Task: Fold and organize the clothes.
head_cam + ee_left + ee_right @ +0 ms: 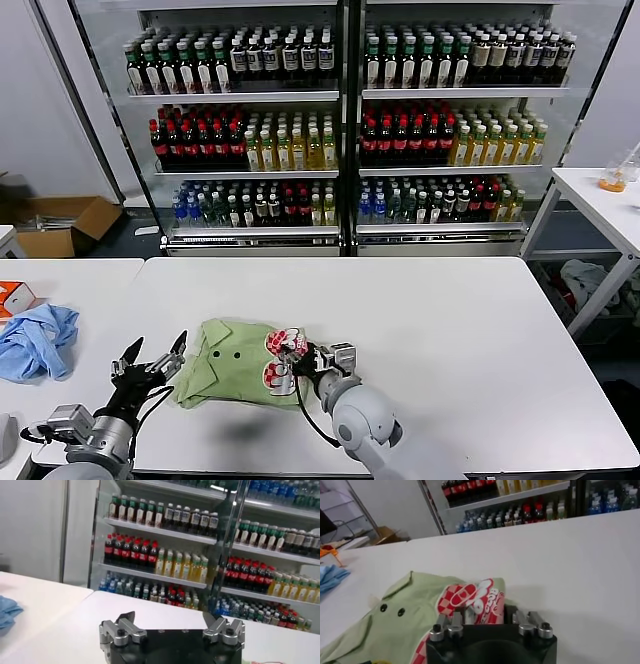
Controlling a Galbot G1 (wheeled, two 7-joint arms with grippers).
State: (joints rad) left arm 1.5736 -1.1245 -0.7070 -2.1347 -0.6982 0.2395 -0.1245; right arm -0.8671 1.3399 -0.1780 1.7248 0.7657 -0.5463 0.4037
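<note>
green shirt [240, 362] sits bunched at lower centre of the white table [450, 330]. right gripper [303, 362] is at its logo edge, closing on a fold, probably to carry it across. left gripper [150, 362] waits spread open, lower left.

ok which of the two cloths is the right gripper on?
The green shirt, the one with buttons and a red-and-white logo, mid-table. The right gripper is at its logo edge. The blue cloth lies apart, far left, untouched.
</note>
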